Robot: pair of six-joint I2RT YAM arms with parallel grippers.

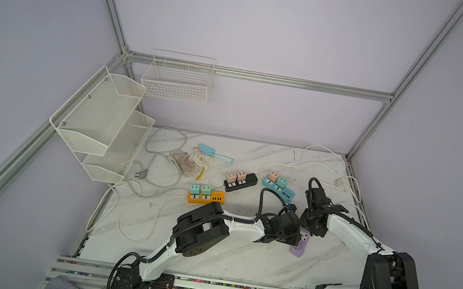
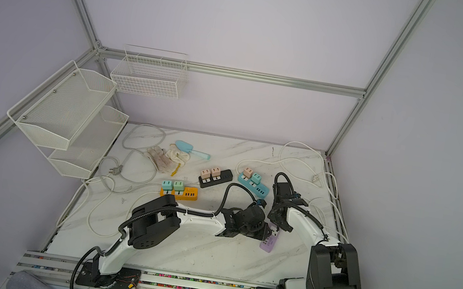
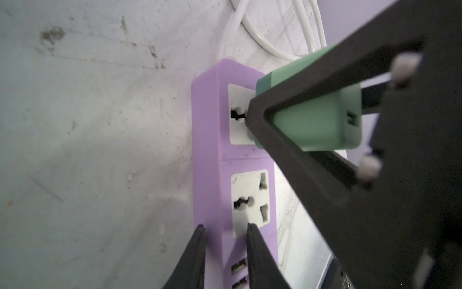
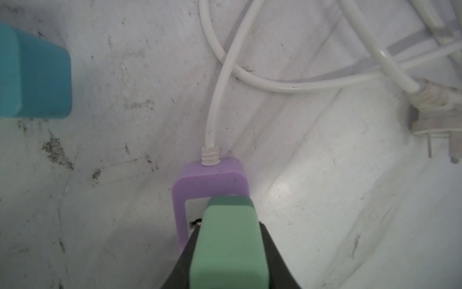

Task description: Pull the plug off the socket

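A marbled surface (image 1: 206,257) is seen in both top views; a mesh rack (image 1: 102,118) and a wire basket (image 1: 177,80) are mounted at its far left corner; both arms are extended over the right half of the surface, and their hands are brought together at the purple strip (image 1: 300,247); farther back an orange strip (image 1: 206,196), a black strip (image 1: 240,182) and a teal strip (image 1: 278,187) are laid in a rough row, with gloves (image 1: 190,160) lying behind them; the purple strip is laid flat on the surface, between the two hands; the left hand (image 3: 226,226) is closed almost fully on the strip's USB end, one finger set against the side wall and one on the top face, just beside the nearer socket; the right hand (image 4: 228,226) is clamped on the sides of the plug (image 3: 320,125); the plug is held tilted over the socket at the strip's cable end, its dark base close to the socket face; whether its prongs are still seated cannot be told; a white cable (image 4: 220,87) is run from that end of the strip in loops across the surface.
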